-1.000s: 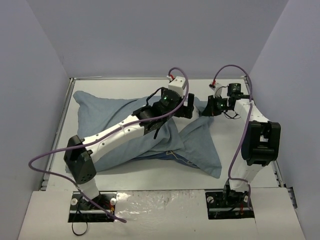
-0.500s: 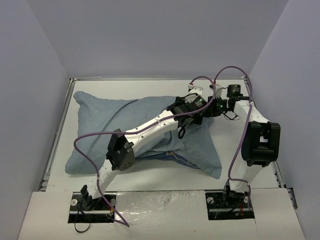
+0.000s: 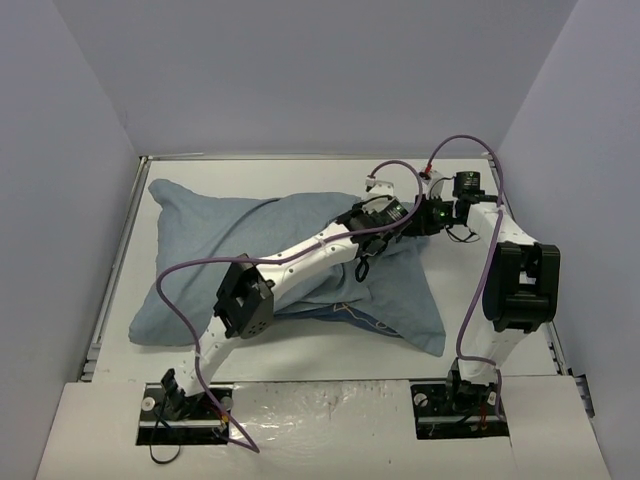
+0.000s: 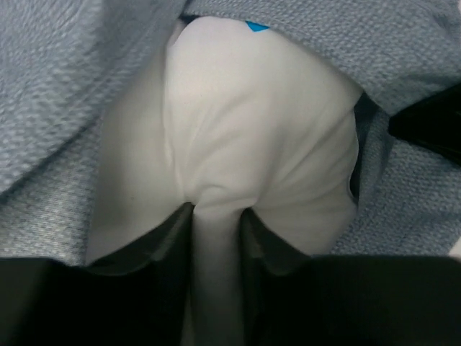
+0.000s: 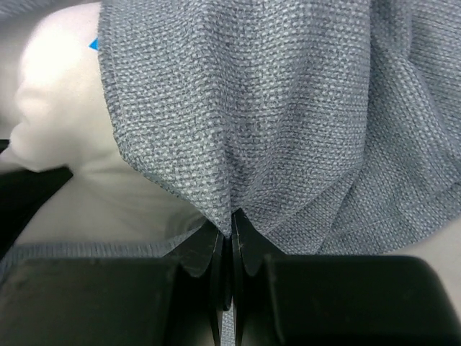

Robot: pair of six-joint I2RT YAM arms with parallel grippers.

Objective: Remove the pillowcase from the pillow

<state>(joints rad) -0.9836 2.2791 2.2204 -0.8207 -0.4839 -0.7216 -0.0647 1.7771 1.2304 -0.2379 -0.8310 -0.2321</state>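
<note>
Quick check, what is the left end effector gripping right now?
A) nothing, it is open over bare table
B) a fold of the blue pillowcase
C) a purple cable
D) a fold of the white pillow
D: the left wrist view shows the left end effector pinching a ridge of the pillow, with the pillowcase around it.

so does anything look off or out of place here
Nothing looks spilled or torn. The one oddity fits the job: a corner of the white pillow bulges from the opening of the rumpled pillowcase, the left pincer pinching a fold of it, the right pincer clamped on the cloth edge.
</note>
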